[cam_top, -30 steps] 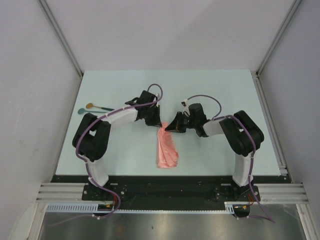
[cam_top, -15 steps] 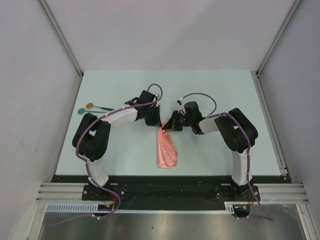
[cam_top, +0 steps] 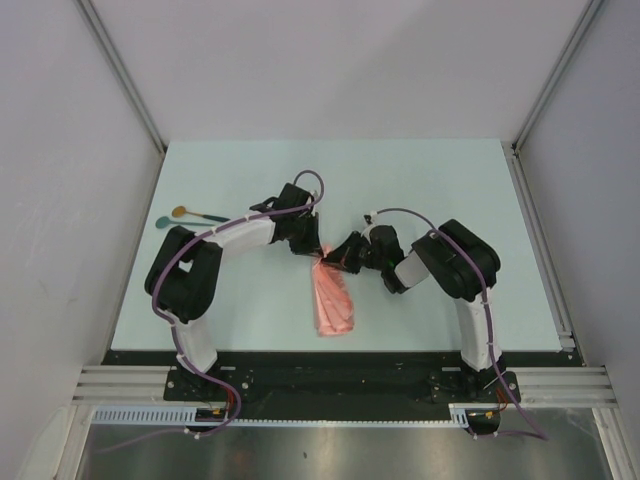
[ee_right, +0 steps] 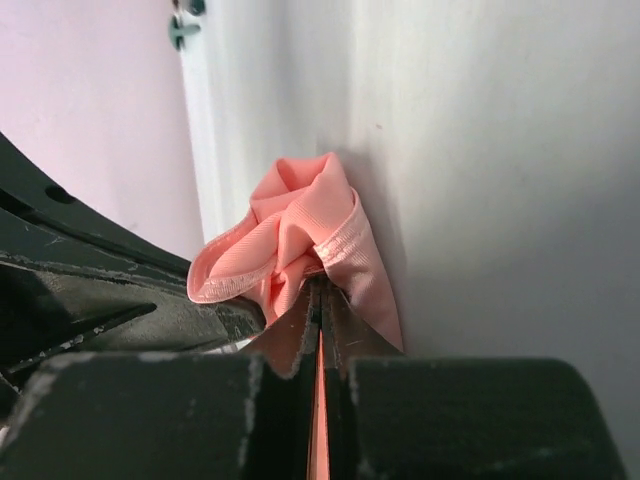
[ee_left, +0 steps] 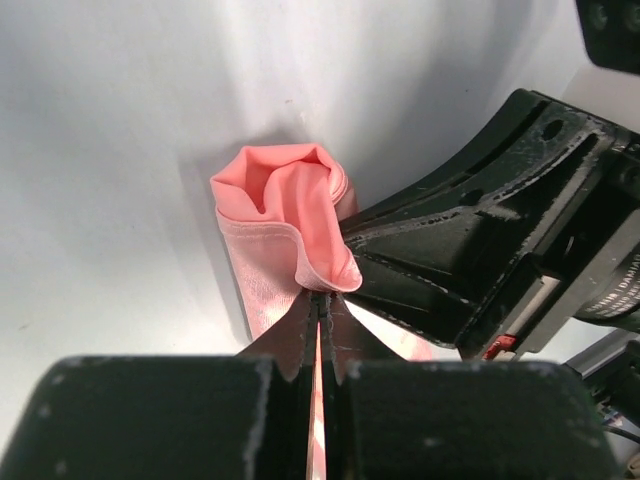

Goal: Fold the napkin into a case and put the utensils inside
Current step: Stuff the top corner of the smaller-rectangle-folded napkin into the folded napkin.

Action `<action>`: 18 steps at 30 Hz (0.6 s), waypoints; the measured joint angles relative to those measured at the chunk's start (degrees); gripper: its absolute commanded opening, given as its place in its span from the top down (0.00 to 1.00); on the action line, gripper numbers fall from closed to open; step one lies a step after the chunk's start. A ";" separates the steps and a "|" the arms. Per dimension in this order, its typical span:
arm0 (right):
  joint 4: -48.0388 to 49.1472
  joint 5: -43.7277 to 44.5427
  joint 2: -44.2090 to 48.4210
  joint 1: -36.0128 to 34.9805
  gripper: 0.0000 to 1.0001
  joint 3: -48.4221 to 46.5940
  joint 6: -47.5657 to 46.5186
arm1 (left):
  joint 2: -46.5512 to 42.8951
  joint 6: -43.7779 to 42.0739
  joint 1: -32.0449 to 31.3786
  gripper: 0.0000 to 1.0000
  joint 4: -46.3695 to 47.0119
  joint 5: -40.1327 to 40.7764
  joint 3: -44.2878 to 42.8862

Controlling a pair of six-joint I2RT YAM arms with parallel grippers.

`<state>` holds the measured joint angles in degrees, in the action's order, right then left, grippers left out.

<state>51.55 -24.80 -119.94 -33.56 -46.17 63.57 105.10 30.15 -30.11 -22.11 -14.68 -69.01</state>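
The salmon-pink napkin [cam_top: 334, 300] lies as a narrow folded strip on the pale worktop [cam_top: 430, 190], between the two arms, with its far end bunched up. The left gripper [ee_left: 320, 300] has its fingers pressed together on a fold of that bunched end. The right gripper [ee_right: 320, 295] pinches the same end from the opposite side, just beside the left one. The two spoons [cam_top: 179, 211] lie together near the worktop's left edge, well apart from the cloth. White lettering [ee_left: 624, 284] on the right gripper's body is too blurred to read.
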 measured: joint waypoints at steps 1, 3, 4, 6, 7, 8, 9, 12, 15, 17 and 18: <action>2.10 0.50 -0.79 -0.28 1.00 0.13 1.22 | 0.00 0.07 0.00 1.00 -0.13 0.11 0.02; 4.98 1.38 -2.14 -0.81 1.00 -0.07 2.40 | 0.00 0.31 0.00 1.00 0.04 0.52 0.02; 5.92 1.62 -2.58 -0.98 1.00 -0.26 2.60 | 0.02 0.39 0.00 1.00 0.13 0.66 0.02; 7.39 1.64 -3.69 -1.29 1.00 -1.09 2.93 | 0.15 0.48 0.02 0.99 0.22 0.94 0.02; 7.87 1.62 -4.17 -1.38 1.00 -1.57 3.04 | 0.26 0.50 0.02 0.98 0.33 0.98 0.02; 8.59 1.60 -4.59 -1.46 1.00 -1.81 3.50 | 0.39 0.57 0.02 0.96 0.44 1.01 0.02; 9.57 1.42 -4.98 -1.49 1.00 -1.86 3.89 | 0.57 0.76 0.04 0.89 0.52 1.01 -0.02; 10.32 1.22 -5.22 -1.38 0.99 -1.73 4.59 | 1.03 1.01 0.20 0.75 0.39 0.87 -0.61; 10.56 1.22 -5.20 -1.38 1.00 -1.51 4.39 | 1.55 1.38 0.52 0.76 0.11 0.31 -1.55; 10.10 1.07 -4.94 -1.44 0.99 -1.46 3.72 | 1.81 1.40 0.83 0.79 -0.11 -0.11 -2.01; 9.57 0.90 -4.70 -1.46 0.99 -1.38 3.37 | 2.01 1.40 1.05 0.81 -0.31 -0.39 -2.21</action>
<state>61.12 -23.90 -124.64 -35.03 -47.55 66.94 107.11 31.55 -29.06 -22.41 -15.07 -71.22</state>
